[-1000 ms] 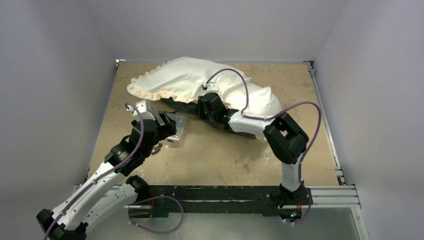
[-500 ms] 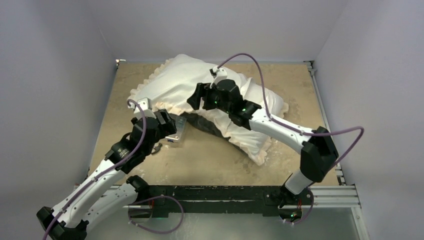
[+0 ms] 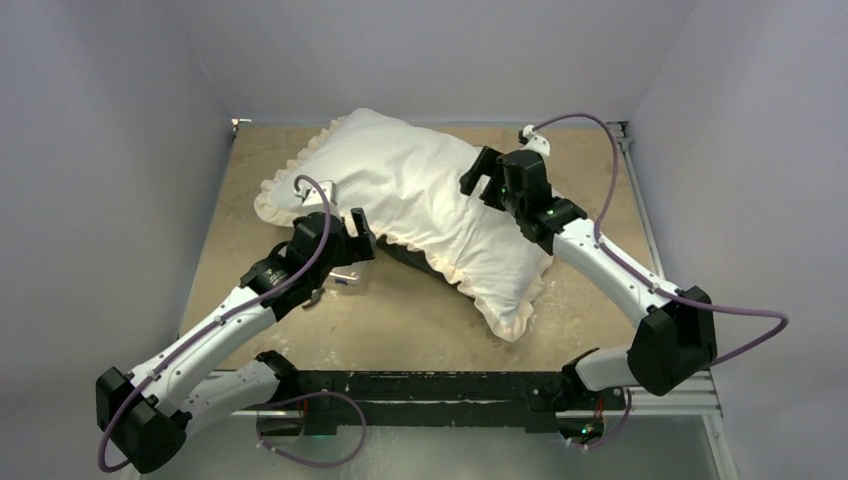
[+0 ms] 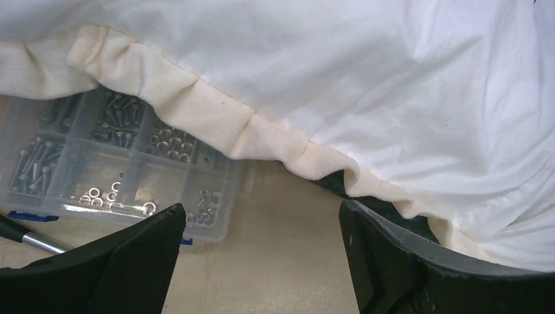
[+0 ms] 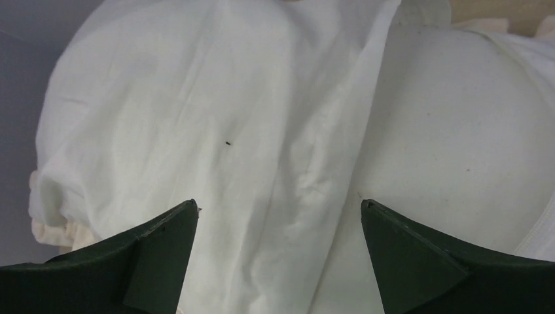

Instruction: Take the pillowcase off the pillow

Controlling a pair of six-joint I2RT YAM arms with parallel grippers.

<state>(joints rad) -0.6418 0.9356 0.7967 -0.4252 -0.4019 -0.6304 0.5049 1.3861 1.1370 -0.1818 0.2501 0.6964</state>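
Observation:
The pillowcase [image 3: 420, 200] lies white side up across the table, its cream frill [image 3: 470, 285] along the near edge. The frill [image 4: 216, 118] also crosses the left wrist view, with a strip of the dark grey side [image 3: 400, 255] showing under it. It looks plump, so the pillow seems to be inside. Past a hem in the right wrist view lies a smoother white surface [image 5: 458, 131], possibly the pillow. My left gripper [image 3: 362, 238] [image 4: 262, 206] is open over bare table just short of the frill. My right gripper [image 3: 478, 178] [image 5: 279, 201] hangs open above the white fabric [image 5: 196, 118], holding nothing.
A clear plastic organiser box [image 4: 98, 157] of screws and washers sits on the table partly under the frill, left of my left gripper. A pen [image 4: 26, 239] lies beside it. Grey walls close in the tan table [image 3: 420, 320] on three sides.
My right gripper opened and let go of the pillowcase, then swung up toward the far right. The cover dropped and spread toward the near right. My left arm reached forward to the frill.

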